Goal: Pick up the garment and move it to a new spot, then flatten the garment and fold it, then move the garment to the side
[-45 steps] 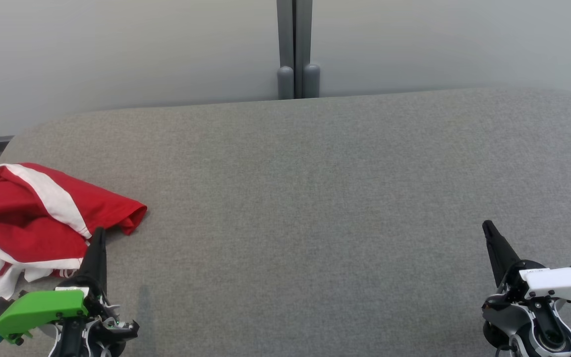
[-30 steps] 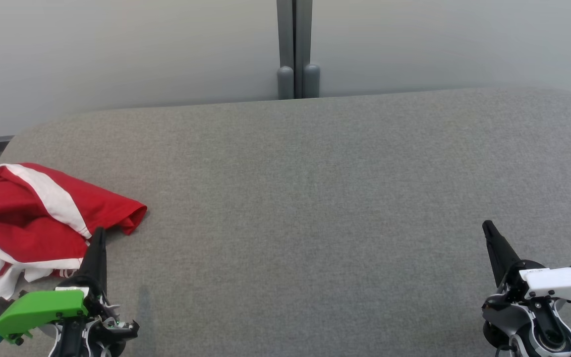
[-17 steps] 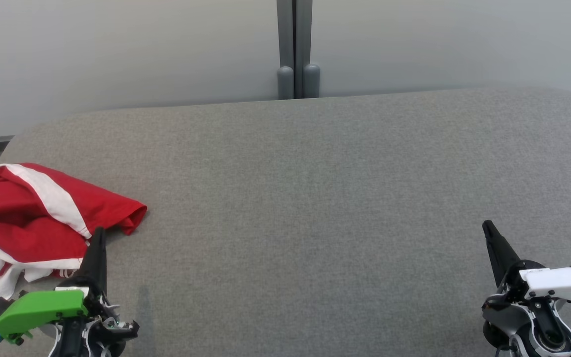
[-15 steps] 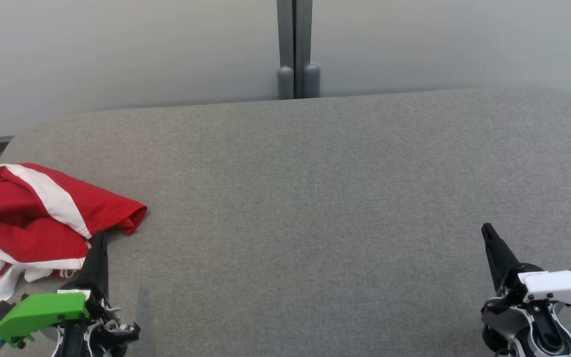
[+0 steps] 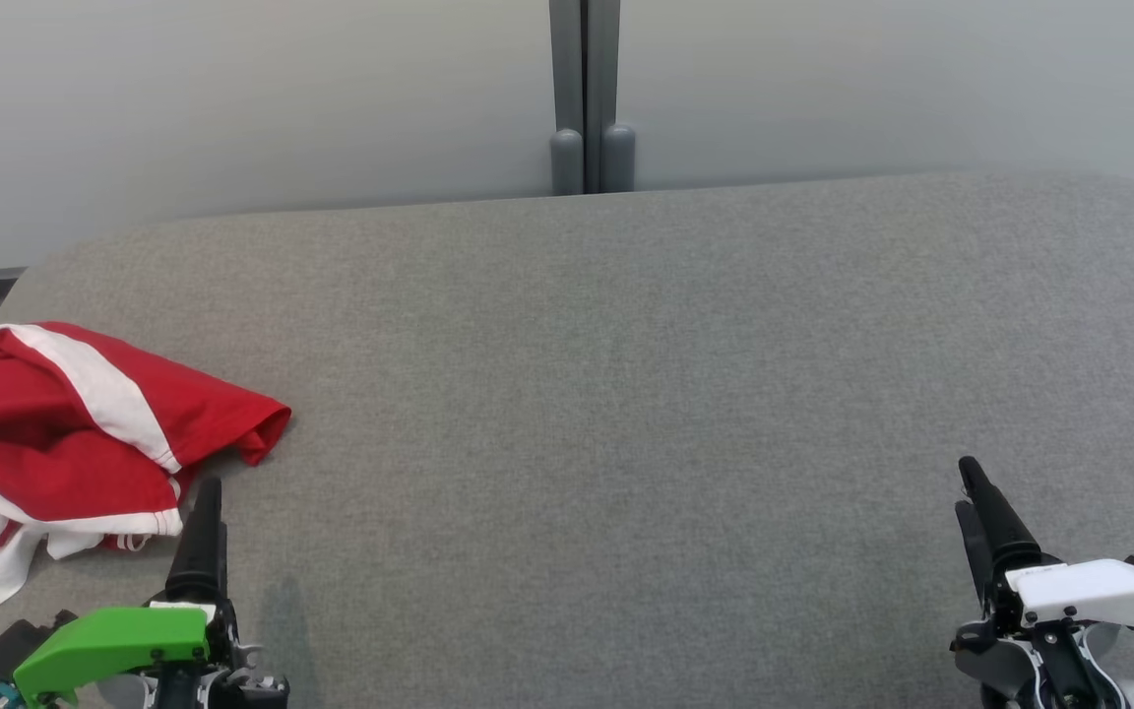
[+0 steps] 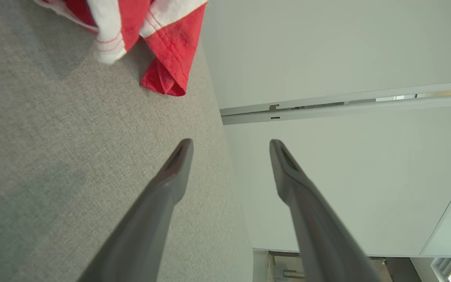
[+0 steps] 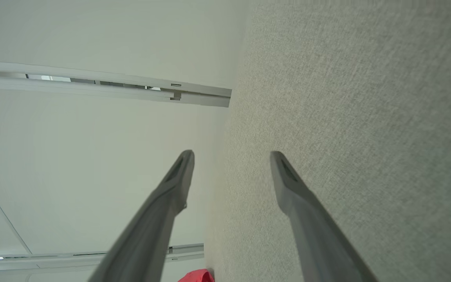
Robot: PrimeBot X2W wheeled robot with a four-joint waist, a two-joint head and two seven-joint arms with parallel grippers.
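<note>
Head view has my left gripper low at my left side, under its green housing, and my right gripper low at my right side, under its white housing. Both point forward over the grey padded table.

The garment, red with white stripes and panels, lies crumpled on the table just ahead of my left gripper and off to its outer side. Its nearest red fold sits a little beyond the left fingertips, and its white hem is just beside them on the outer side. From the left wrist camera, a strip of bare grey fabric separates the fingertips from the cloth, so I am not touching it. There the jaws stand wide apart with nothing between them, one finger seen over the table and the other against the pale wall.

My right gripper is well apart from the garment, which lies far across the table on its inner side. In the right wrist view a small red scrap of it shows at the bottom edge. These jaws are also spread wide and hold nothing.

A grey post rises against the wall, far ahead between my two grippers.
</note>
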